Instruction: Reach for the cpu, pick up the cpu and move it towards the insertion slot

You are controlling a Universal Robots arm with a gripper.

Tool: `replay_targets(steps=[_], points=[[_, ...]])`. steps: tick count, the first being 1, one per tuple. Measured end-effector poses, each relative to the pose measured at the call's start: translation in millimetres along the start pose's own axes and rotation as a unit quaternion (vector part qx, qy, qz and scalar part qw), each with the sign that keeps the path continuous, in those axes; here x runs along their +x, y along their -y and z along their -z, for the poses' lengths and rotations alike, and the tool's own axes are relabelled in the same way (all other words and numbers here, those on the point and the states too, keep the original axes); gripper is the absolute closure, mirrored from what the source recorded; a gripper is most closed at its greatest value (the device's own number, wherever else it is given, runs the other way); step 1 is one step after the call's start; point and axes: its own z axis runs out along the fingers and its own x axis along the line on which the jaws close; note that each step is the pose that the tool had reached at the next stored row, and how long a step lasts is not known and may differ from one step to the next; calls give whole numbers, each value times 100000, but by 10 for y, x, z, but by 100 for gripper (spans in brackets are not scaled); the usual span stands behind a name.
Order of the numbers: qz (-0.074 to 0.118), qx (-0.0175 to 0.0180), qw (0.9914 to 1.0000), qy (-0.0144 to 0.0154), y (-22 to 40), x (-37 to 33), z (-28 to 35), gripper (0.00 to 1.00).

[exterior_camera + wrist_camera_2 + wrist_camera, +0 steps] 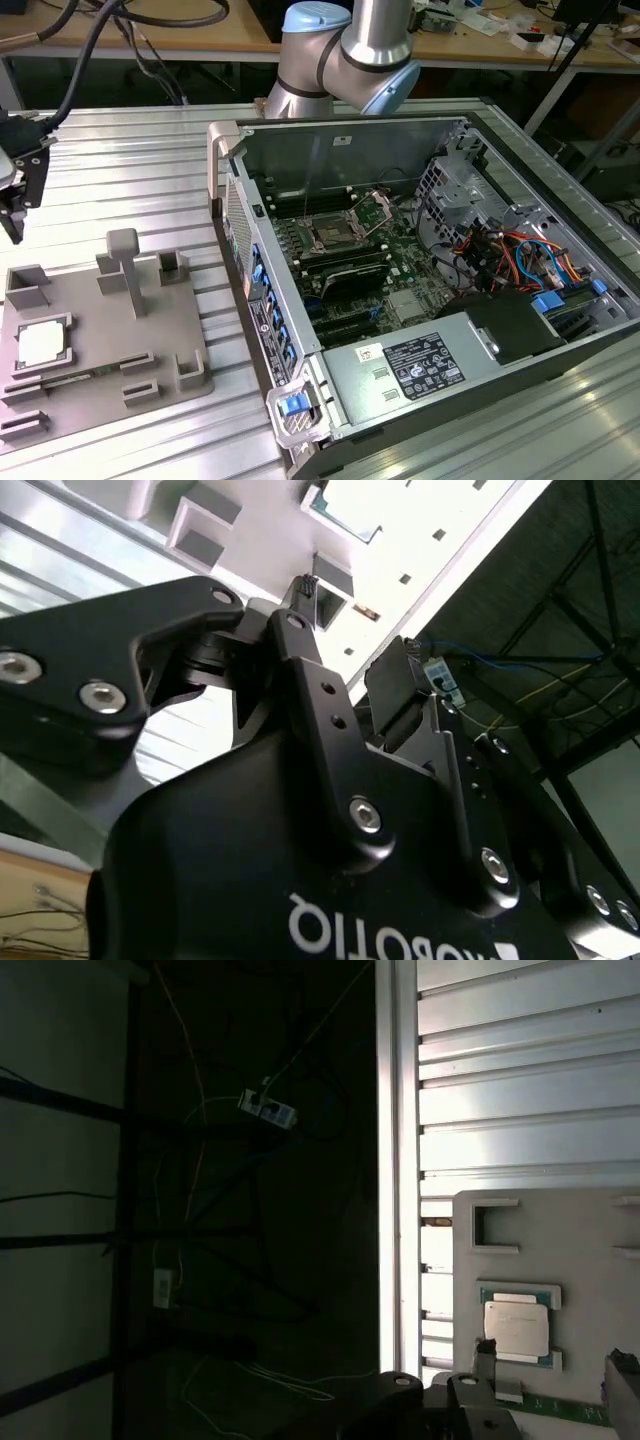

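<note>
On tray [100,345], cpu [42,343] (untouched), tool [553,1372] nearby

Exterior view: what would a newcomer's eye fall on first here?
The open computer case dominates the exterior view's right, with the insertion slot on its green board. On the left, the silvery cpu lies in the grey tray. The gripper hangs above that side, open and holding nothing.
</note>
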Motion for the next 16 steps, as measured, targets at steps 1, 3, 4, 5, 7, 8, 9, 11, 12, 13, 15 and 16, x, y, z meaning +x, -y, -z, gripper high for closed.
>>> replay_targets(steps=[1, 3, 4, 5, 7, 8, 9, 11, 12, 13, 15, 16], points=[[83, -2, 100000, -16, 7, 12, -10, 51], [451, -38, 99999, -32, 22, 29, -26, 51], [602, -181, 99998, -36, 32, 36, -34, 50], [886, -491, 99995, -38, 49, 47, -49, 45], [1136, -664, 99991, -59, 64, 58, -75, 38], [1192, -662, 99991, -190, 67, 60, -92, 38], [1251, -665, 99990, -304, 71, 60, -104, 32], [1333, -663, 99988, -433, 76, 63, -115, 32], [1340, -664, 99988, -431, 76, 62, -115, 32], [1348, -664, 99988, -433, 77, 62, -115, 32], [1368, -665, 99988, -429, 77, 62, -116, 32], [1373, -663, 99987, -432, 78, 62, -115, 32]])
